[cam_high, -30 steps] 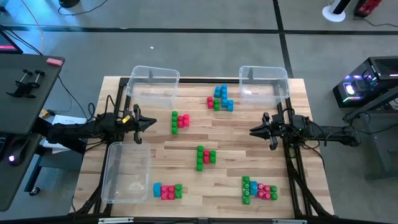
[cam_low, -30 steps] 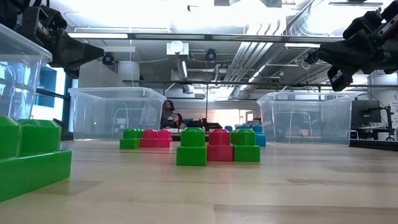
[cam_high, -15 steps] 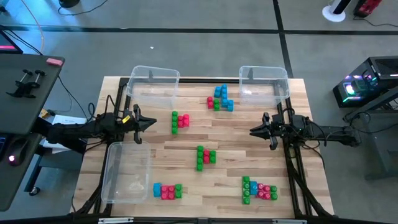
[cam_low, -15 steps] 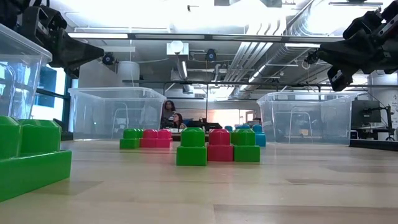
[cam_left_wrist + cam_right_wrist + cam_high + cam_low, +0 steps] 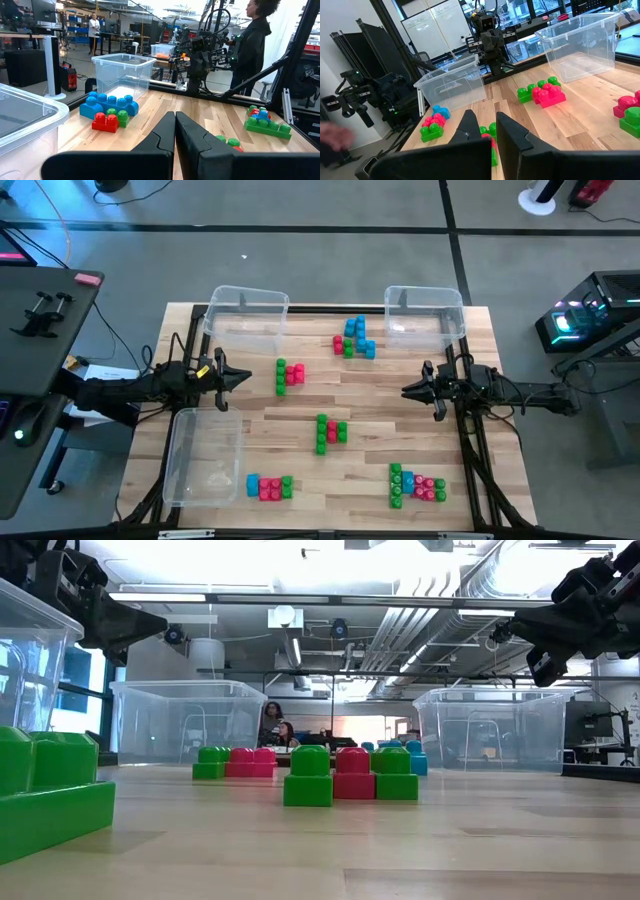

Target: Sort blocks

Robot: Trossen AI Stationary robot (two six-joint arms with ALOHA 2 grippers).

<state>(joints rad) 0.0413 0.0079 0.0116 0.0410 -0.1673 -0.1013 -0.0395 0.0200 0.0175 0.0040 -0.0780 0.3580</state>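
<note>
Wooden planking is being used as the work surface (image 5: 380, 395), with clear bins (image 5: 245, 318) set at three corners, presumably so that each colour is given its own container. Nothing is being held: the left gripper (image 5: 243, 378), at centre left of the high view, and the right gripper (image 5: 408, 391), at centre right, are both being kept shut and empty above the table. The blocks (image 5: 330, 430) are being left in five mixed clusters (green, pink and blue) spread from the upper centre to the lower right, none in a bin; sorting is judged not yet begun.
</note>
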